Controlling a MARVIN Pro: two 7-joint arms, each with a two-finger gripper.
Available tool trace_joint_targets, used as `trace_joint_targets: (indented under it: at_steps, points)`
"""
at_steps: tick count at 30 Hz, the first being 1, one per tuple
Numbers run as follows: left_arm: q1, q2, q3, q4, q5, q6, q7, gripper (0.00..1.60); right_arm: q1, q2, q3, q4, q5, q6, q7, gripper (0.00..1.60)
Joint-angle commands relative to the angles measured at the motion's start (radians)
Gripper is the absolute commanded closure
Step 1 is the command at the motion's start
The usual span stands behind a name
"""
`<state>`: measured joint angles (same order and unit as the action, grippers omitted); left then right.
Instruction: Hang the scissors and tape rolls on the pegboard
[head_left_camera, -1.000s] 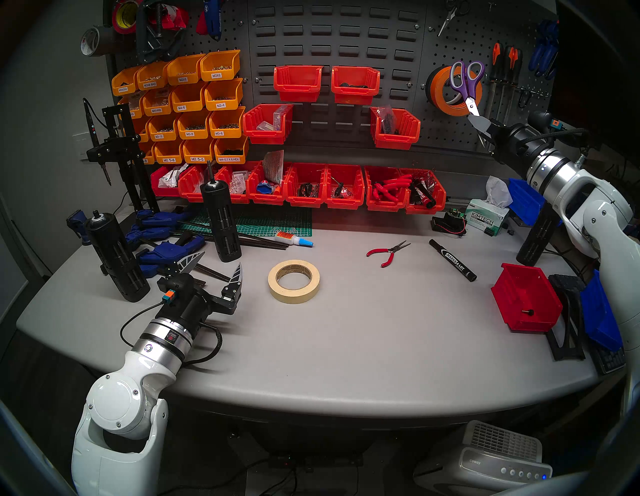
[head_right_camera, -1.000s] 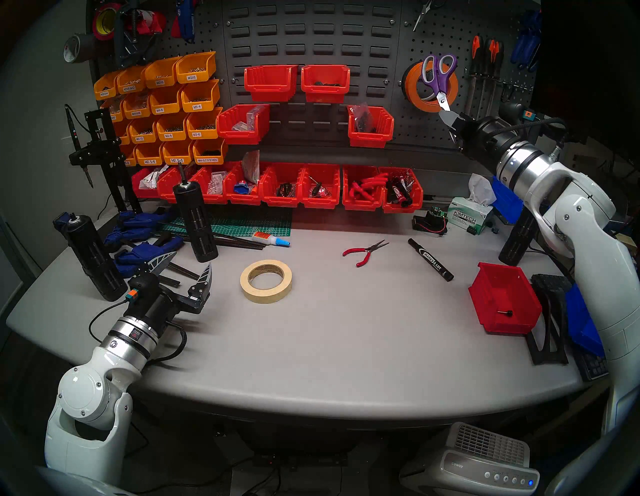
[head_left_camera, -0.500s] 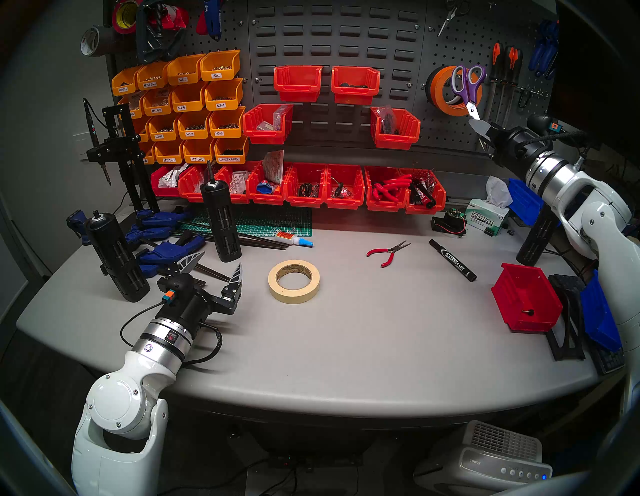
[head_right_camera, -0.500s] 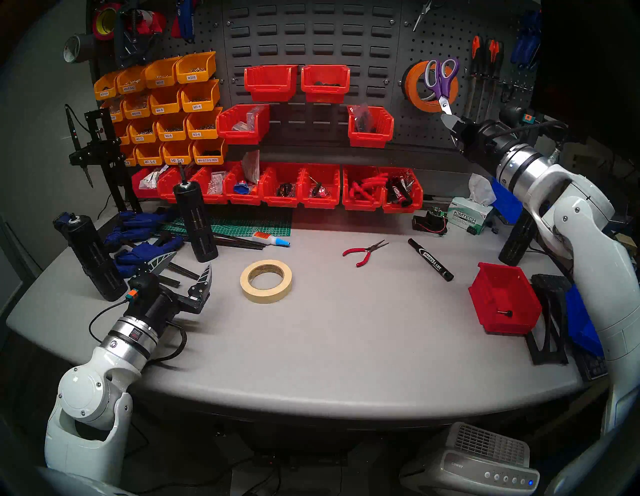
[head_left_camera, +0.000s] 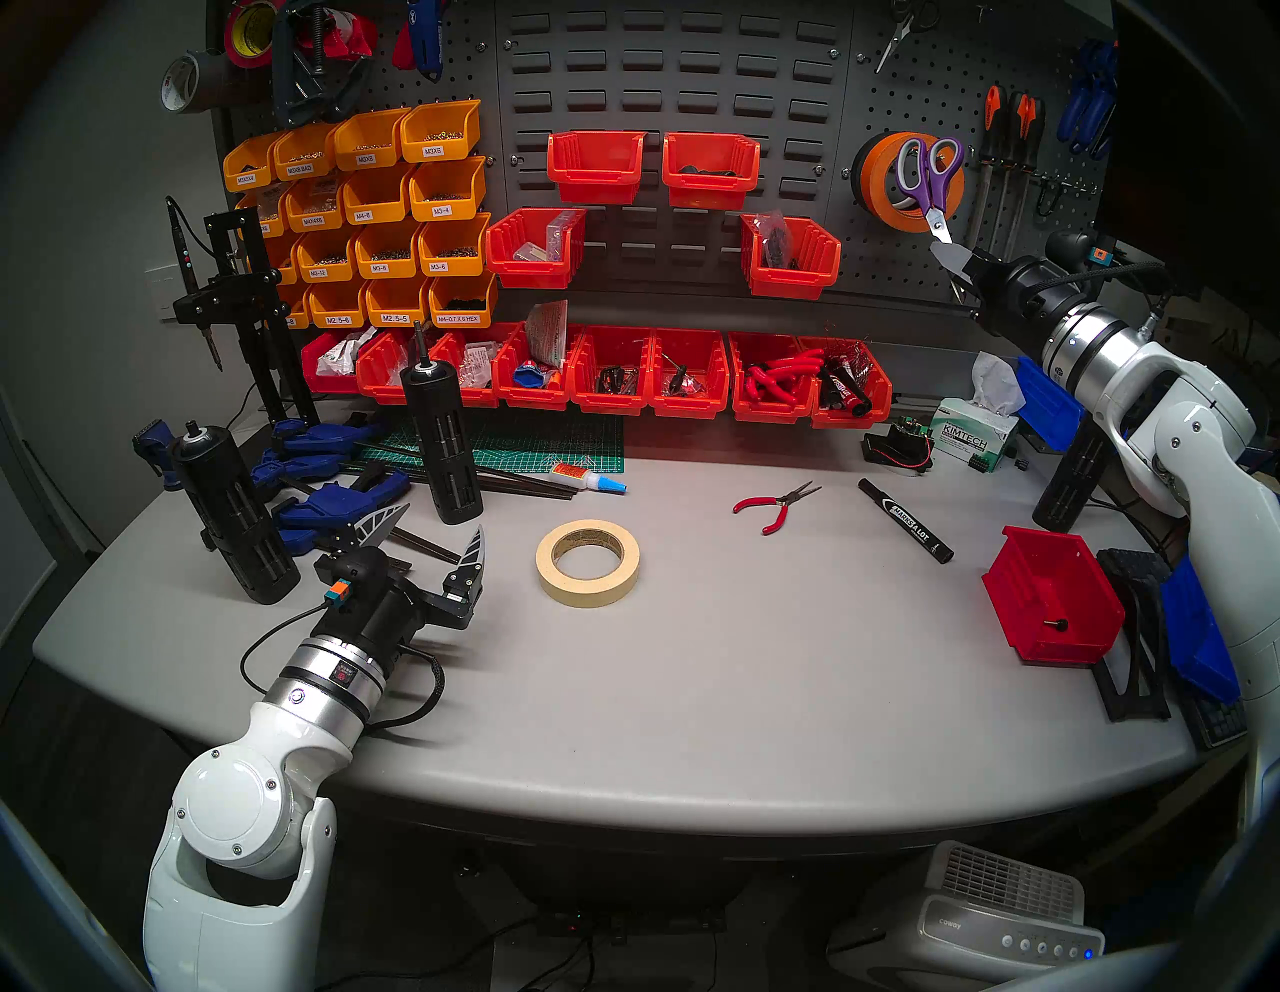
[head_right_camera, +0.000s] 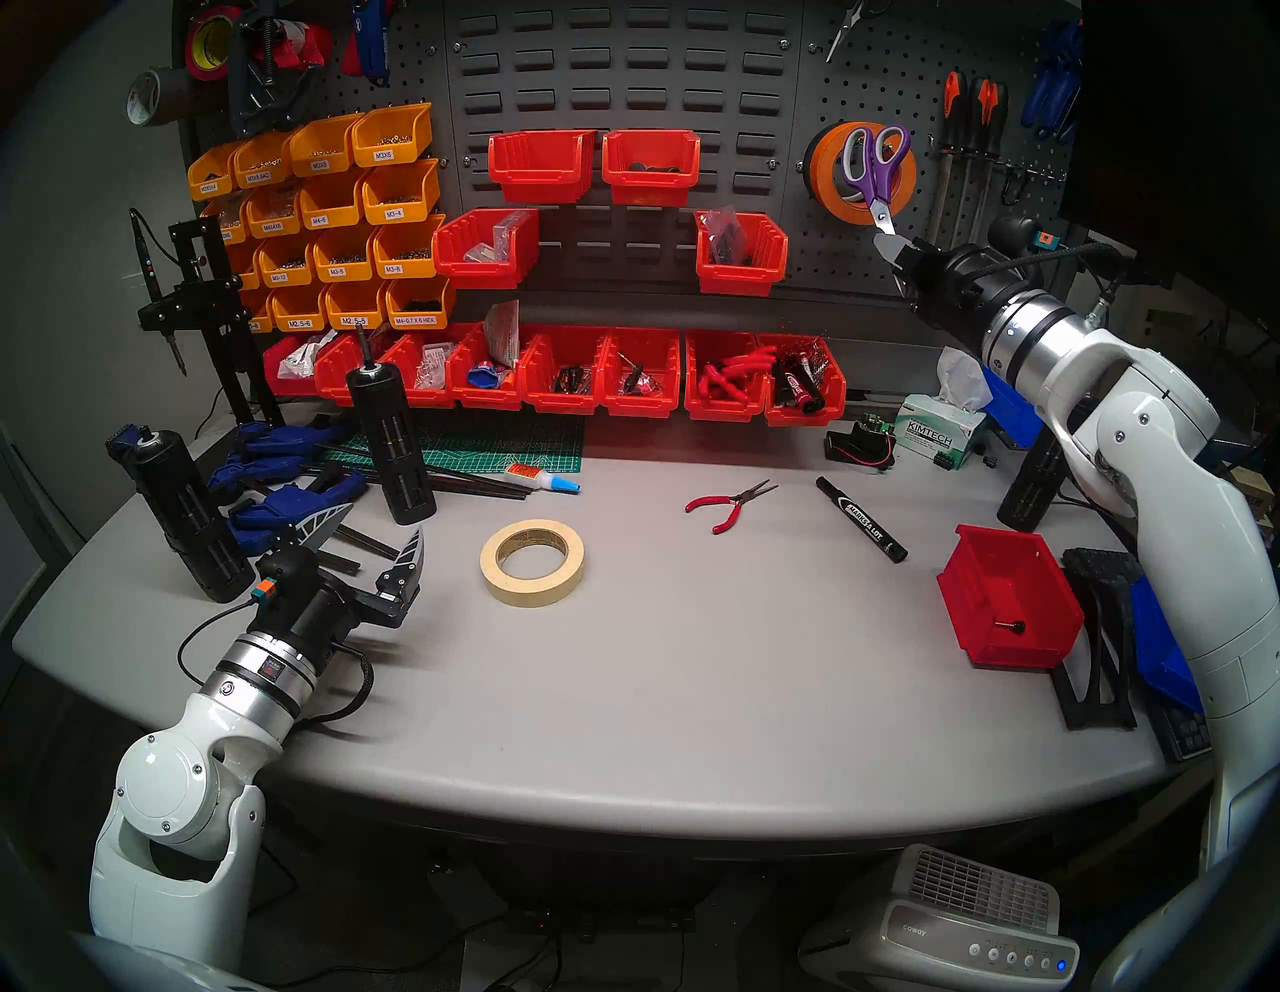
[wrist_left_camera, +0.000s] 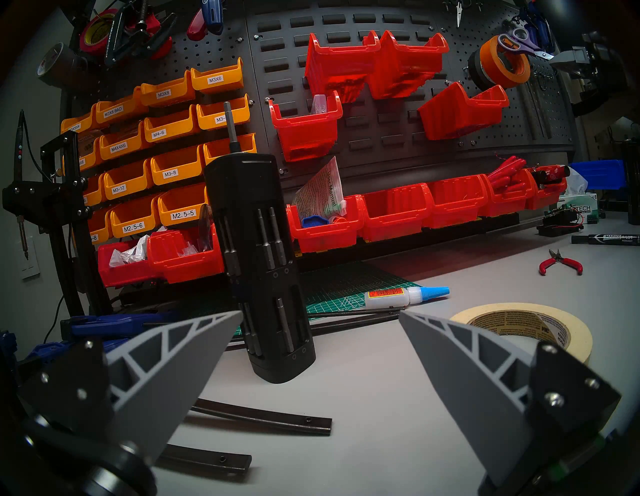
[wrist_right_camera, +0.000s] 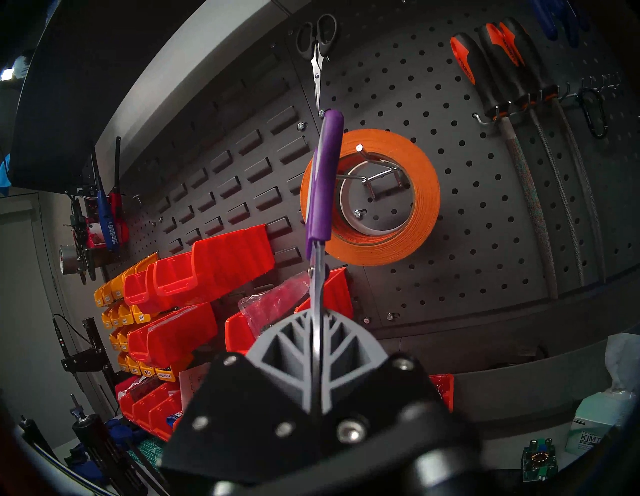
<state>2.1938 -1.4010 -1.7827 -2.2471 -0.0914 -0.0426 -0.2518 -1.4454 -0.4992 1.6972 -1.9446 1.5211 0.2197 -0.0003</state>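
My right gripper (head_left_camera: 952, 253) (head_right_camera: 893, 246) (wrist_right_camera: 313, 332) is shut on the silver blades of the purple-handled scissors (head_left_camera: 928, 173) (head_right_camera: 874, 163) (wrist_right_camera: 323, 180). It holds them handles up against the pegboard (head_left_camera: 900, 90) (wrist_right_camera: 467, 207). The handles overlap the orange tape roll (head_left_camera: 874, 166) (wrist_right_camera: 415, 214), which hangs on a metal hook (wrist_right_camera: 381, 176). A black roll's rim (head_left_camera: 857, 173) shows behind the orange one. The beige masking tape roll (head_left_camera: 589, 589) (wrist_left_camera: 512, 309) lies flat mid-table. My left gripper (head_left_camera: 440, 519) (wrist_left_camera: 320, 311) is open and empty, to the left of the beige roll.
Black-handled scissors (head_left_camera: 900, 28) and orange-handled files (head_left_camera: 1004, 138) hang beside the orange roll. Red pliers (head_left_camera: 776, 506), a black marker (head_left_camera: 904, 519) and a red bin (head_left_camera: 1053, 596) lie on the table's right. Black bit holders (head_left_camera: 443, 443) and blue clamps (head_left_camera: 332, 499) crowd the left.
My right gripper has shifted the scissors slightly down and left in front of the orange roll. The left arm and the beige roll have not moved.
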Motion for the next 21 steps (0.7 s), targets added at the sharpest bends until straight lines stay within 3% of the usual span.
trace_joint_targets:
  at_steps: [1,21]
  points:
    - [-0.001,0.0,0.002,-0.014,0.0,-0.007,-0.001,0.0,0.042,-0.004,0.031,0.002,0.013,-0.019,0.005,1.6]
    - [0.0,0.0,0.002,-0.014,0.0,-0.007,-0.001,0.0,0.034,-0.013,0.044,0.026,0.055,-0.01,-0.021,1.6]
